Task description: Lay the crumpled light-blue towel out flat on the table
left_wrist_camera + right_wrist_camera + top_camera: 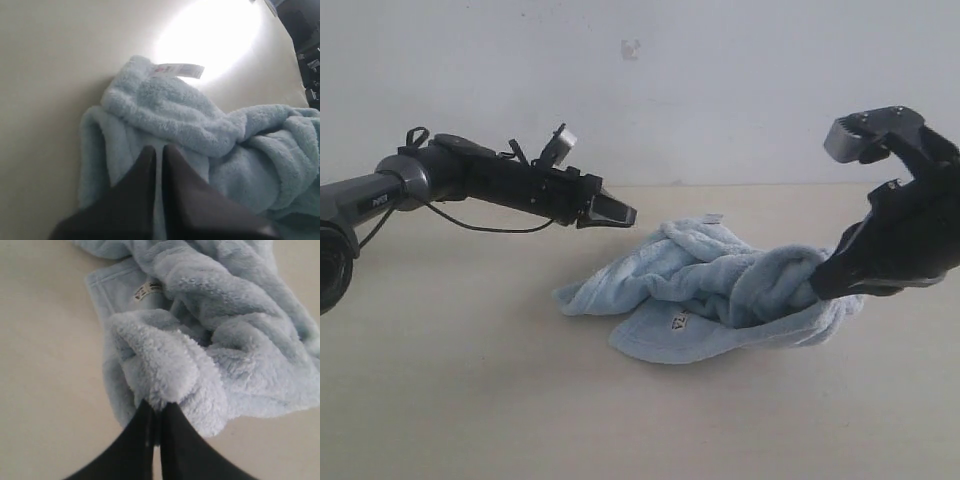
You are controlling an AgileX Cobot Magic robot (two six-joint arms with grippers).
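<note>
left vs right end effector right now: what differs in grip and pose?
Grip: the left end effector is shut with nothing between its jaws, while the right end effector is shut on a fold of the towel.
Pose: in the exterior view the left end effector reaches in nearly level and looks clear of the cloth, while the right end effector angles down into the towel's right end.
Shared: both are black with tapered fingers, and both are closed.

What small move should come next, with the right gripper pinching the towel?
Probably open the left gripper and lower it onto the towel near its white tag. The right gripper pinches one fold, while the left hangs shut and empty above the bunched cloth, so a second hold seems needed to pull it flat.
</note>
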